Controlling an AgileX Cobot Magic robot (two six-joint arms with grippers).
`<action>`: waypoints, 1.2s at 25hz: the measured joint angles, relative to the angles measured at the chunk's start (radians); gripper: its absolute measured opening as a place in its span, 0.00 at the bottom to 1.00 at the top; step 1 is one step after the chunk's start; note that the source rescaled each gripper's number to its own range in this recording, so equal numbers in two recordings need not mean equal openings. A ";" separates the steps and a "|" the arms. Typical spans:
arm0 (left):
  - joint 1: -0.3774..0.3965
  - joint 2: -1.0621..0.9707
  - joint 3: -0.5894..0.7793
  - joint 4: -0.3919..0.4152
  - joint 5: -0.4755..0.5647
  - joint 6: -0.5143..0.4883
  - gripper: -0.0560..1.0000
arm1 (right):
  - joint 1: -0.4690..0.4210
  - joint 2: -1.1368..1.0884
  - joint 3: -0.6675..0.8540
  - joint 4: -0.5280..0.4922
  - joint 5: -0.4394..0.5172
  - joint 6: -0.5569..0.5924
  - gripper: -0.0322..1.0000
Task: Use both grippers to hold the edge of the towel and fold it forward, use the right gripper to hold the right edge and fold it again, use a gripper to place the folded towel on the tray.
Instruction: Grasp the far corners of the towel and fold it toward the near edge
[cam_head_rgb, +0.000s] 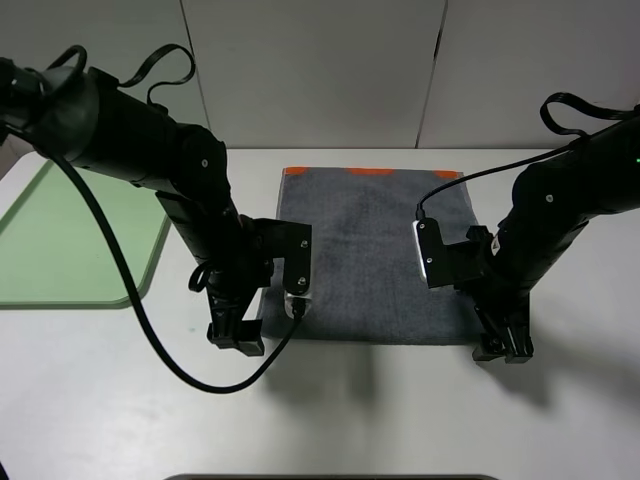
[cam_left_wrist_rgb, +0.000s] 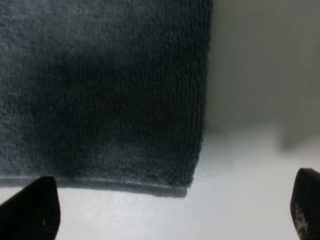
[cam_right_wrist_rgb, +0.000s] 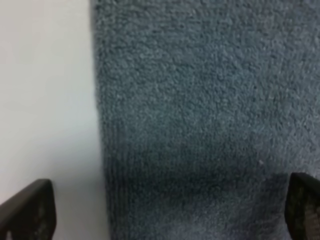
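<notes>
the pale green tray (cam_head_rgb: 60, 240) lies at the far left of the white desk (cam_head_rgb: 400, 420), partly cut off by the picture's edge and well apart from the towel.

the left tool (cam_head_rgb: 235, 335) hangs low at the towel's near left corner, just outside the left edge. its jaws are spread wide and grasp nothing.

the dark grey towel (cam_head_rgb: 375, 260) lies spread flat in the middle of the desk, its sides square to the desk's edges. its orange band (cam_head_rgb: 372, 171) runs along the far edge, pointing away from the robot. from above the towel looks almost square, so its long axis is hard to tell.

the right tool (cam_head_rgb: 505, 345) hangs low at the near right corner, with its jaws released and wide, also empty.

the high view shows the tray, the orange band and the whole towel, which neither wrist view does. the left wrist view shows what the high view hides: the towel's corner, with a thin hem, sits between the two fingertips (cam_left_wrist_rgb: 32, 210), one in front of the hem and the other over bare desk. the right wrist view shows the towel's near edge running straight between that tool's fingertips, one over desk and one over cloth. whether any fingertip touches the desk or cloth, i cannot tell.
</notes>
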 joint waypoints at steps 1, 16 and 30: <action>-0.002 0.003 0.000 0.000 -0.010 0.003 0.92 | 0.000 0.000 0.000 0.001 0.000 0.000 1.00; -0.088 0.089 -0.031 -0.002 -0.068 0.044 0.92 | 0.000 0.051 -0.005 0.020 0.005 -0.003 1.00; -0.088 0.109 -0.043 -0.009 -0.089 0.035 0.50 | 0.000 0.050 -0.005 0.024 0.003 -0.004 1.00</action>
